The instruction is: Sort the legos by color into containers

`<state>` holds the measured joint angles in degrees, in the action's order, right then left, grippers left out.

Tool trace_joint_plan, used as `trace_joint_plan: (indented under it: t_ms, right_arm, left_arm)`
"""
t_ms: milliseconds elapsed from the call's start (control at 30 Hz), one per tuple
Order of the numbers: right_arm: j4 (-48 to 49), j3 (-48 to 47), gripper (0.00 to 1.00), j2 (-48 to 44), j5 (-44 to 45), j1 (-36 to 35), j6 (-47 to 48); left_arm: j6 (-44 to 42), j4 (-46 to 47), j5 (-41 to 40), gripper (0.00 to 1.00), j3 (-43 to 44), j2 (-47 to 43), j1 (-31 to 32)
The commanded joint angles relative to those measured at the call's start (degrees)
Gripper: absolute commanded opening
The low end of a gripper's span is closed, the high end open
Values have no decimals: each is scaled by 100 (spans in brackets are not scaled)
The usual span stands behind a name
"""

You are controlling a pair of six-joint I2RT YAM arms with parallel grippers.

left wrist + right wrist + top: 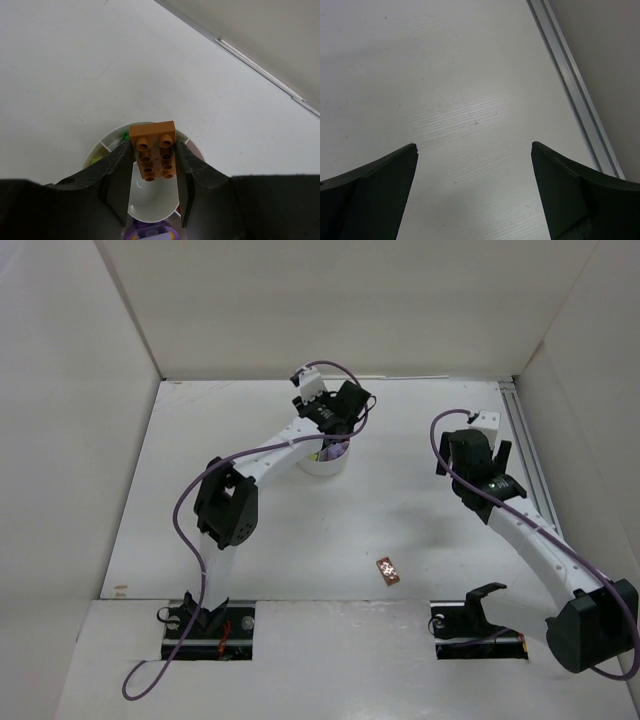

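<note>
- Orange-brown studded plastic brick (153, 155) was pinched between the fingers of the left gripper (153, 146), held right above the small white round divided dish (97, 148).
- Green brick (124, 135) and light purple brick (150, 231) sat in different wedges of the dish.
- Second orange-brown brick (388, 570) lay on the white table (420, 520), well apart from the dish.
- Right gripper (473, 146) hung spread wide, holding nothing.

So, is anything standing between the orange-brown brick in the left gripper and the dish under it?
Nothing visible does. The left gripper holds the orange-brown brick over the white dish, with only air between them.
</note>
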<state>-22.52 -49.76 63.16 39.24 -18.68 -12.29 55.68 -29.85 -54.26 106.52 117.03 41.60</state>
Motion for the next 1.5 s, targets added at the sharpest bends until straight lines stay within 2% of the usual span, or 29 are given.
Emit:
trace_joint_plan:
  t_ms: [0,133,200,300,433,633,733,767,800,833,867,933,1033,1133,1167,1200,1300,1467]
  right_arm:
    - [55,36,100,-75,-65,75,-28]
    - [55,36,100,-75,-119,75,-27]
    - [55,36,100,-23,-119,75,-27]
    - [55,36,100,-23,-171,75,-27]
    - [108,36,100,-23,-224,75,-27]
    - [169,36,100,-75,-417,75,86]
    - [231,98,100,-180,-803,75,288]
    - [231,98,100,-181,-970,75,289]
    - [179,98,100,-181,-1041,75,289]
    - [117,150,100,-233,-1120,75,289]
    - [117,151,100,-234,-1208,-30,350]
    - [-41,151,100,-286,-1541,-319,351]
    - [-103,274,100,-286,-2094,-776,167]
    - [-165,405,100,-67,-2490,-1549,-53]
    - [-165,458,100,20,-2492,-1986,-123]
    - [-321,458,100,195,-2492,-2200,-342]
    - [-454,668,100,442,-2430,-2841,-650]
    - [-455,933,100,645,-2614,-3335,-1099]
  left_arm:
    - [223,-82,-67,30,-96,12,-21]
    - [338,-83,-67,33,-298,13,-21]
    - [391,-5,-67,38,-351,13,-21]
    - [391,-4,38,40,-351,13,-21]
    - [391,-4,161,47,-404,13,-21]
    - [338,49,267,47,-404,-417,-21]
    - [207,102,267,58,-526,-864,-21]
    - [137,102,319,74,-588,-1014,-21]
    - [58,171,320,85,-676,-1181,-21]
    - [57,224,320,97,-885,-1522,-73]
    - [57,225,320,100,-1018,-1717,-74]
    - [118,172,433,100,-1369,-2147,-74]
    - [197,242,679,100,-2317,-3149,-196]
    - [399,418,1012,100,-3486,-4195,-424]
    - [487,418,1144,100,-3767,-4441,-512]
    - [540,488,1302,100,-4292,-4887,-600]
    - [751,436,1673,100,-5120,-5488,-803]
    - [927,296,1902,100,-5791,-6315,-803]
